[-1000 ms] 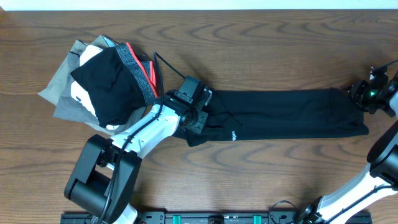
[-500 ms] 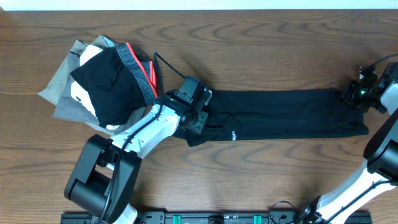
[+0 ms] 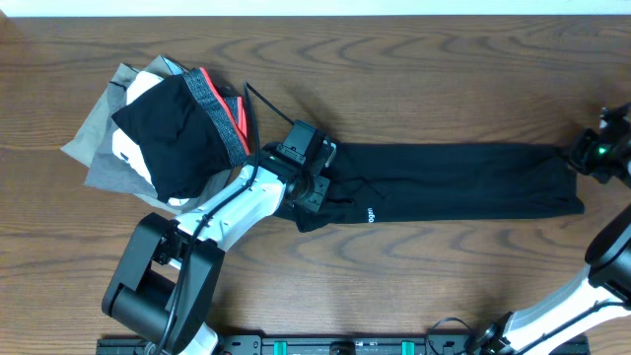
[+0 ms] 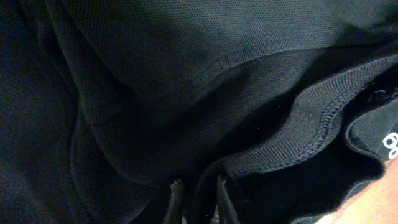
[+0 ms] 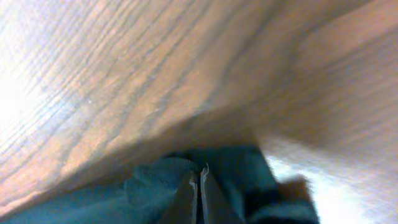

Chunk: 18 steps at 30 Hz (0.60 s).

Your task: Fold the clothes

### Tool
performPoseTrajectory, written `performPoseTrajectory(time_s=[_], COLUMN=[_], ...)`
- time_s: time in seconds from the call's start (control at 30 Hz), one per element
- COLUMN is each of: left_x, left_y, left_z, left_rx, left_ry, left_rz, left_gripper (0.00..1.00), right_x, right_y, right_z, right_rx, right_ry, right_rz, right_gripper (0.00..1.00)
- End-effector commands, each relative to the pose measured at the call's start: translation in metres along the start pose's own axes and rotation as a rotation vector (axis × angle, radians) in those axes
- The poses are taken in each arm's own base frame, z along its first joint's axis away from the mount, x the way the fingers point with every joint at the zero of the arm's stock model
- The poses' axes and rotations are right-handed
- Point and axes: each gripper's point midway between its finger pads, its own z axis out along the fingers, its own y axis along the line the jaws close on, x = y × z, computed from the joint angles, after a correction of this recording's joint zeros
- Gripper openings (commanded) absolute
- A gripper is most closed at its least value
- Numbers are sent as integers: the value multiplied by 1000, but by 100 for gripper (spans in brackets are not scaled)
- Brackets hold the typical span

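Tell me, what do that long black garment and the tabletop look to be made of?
Black shirt: seemingly a thin, soft knit fabric, matte; the left wrist view shows a fine mesh-like weave, a stitched hem and loose folds.
Table: wood or wood-look laminate, brown with swirling grain and a slight sheen; which of the two I cannot tell.

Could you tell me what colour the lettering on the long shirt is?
White lettering on black shirt; overhead view shows it best.

Table behind the shirt is left bare, L to R; front strip btwn the arm bases too. Far-L corner is blocked by a clothes pile. Shirt's L end is crossed by the left arm; R end is pinched by the right gripper.
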Motion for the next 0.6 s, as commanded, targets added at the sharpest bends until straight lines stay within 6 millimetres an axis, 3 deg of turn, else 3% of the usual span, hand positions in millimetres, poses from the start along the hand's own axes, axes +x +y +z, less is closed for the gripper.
performPoseTrajectory(time_s=[0.0,0.27,0.57], left_x=[2,2,2], left_y=[2,2,2], left_z=[3,3,3], left_rx=[-9,-9,-9], left_ry=[9,10,9], left_rz=[-13,-13,-13], left_gripper=[21,21,21], right_x=[-8,-9,-14], right_y=[-4,-21,-51], right_z=[-12,-15,-35], right_rx=[23,115,160], right_ry=[-29,-33,-74], right_rz=[9,30,147], right_gripper=[1,1,1])
